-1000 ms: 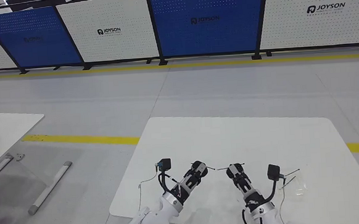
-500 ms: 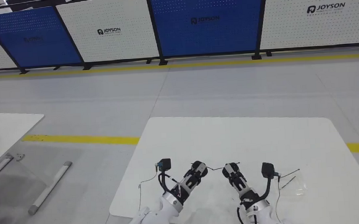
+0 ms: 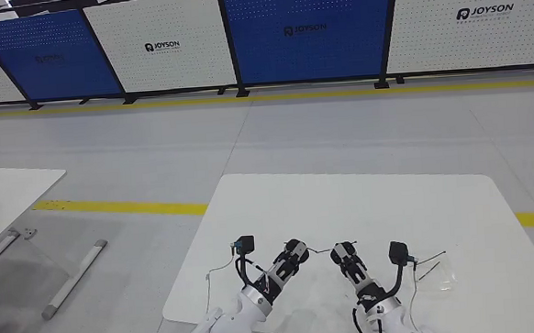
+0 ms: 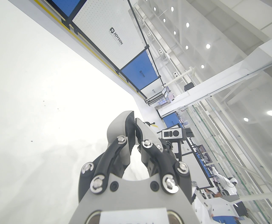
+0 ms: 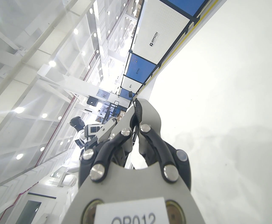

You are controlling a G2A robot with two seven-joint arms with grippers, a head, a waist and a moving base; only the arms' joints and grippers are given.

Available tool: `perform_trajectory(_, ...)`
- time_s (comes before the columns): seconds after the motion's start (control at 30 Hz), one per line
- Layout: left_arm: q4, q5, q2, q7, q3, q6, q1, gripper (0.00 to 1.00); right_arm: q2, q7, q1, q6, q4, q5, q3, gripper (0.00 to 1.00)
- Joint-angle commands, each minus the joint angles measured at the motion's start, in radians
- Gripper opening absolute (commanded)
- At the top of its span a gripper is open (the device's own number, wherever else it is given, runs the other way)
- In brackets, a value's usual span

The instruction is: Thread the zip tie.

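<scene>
Your main risk here is a missed insertion. The right gripper [image 5: 137, 106] is clenched on the zip tie [image 5: 132, 98] above the table top, and only a short stub stands beyond its fingertips. That leaves you very little free length to steer, and a small tilt of the wrist would probably swing the end off line. The strap is thin and likely springy, so if you push it against something slightly off-centre, expect it to bow or twist between the pads rather than slide through. A hard push could also drag it back into the grip. If it slips out, it would probably drop onto the table top. The left gripper [image 4: 135, 121] is over the same table top, with its pads pressed flat together. You cannot tell whether anything is pinched there, though a thin dark sliver shows just past its tips. If that is the tie's other end, pulling the arms apart could tug one end loose. The tie itself looks like a narrow black plastic strip, standing almost straight out of the right gripper's tips. It ends in a small, darker, blocky piece that reads as the locking head, and its surface detail is too fine to make out.
</scene>
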State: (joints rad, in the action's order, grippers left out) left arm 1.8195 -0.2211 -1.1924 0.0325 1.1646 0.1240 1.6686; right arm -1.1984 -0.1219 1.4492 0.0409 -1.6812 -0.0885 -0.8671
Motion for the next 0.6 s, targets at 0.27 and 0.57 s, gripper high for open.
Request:
perform_trajectory(0.27, -0.009, 0.114, -0.006, 0.005, -0.001, 0.007, -0.006, 0.0, 0.0, 0.0, 0.0, 0.0, 0.0, 0.0, 0.0, 0.0)
perform_trajectory(0.57, -0.016, 0.128, -0.006, 0.015, -0.001, 0.014, -0.007, 0.0, 0.0, 0.0, 0.0, 0.0, 0.0, 0.0, 0.0, 0.0)
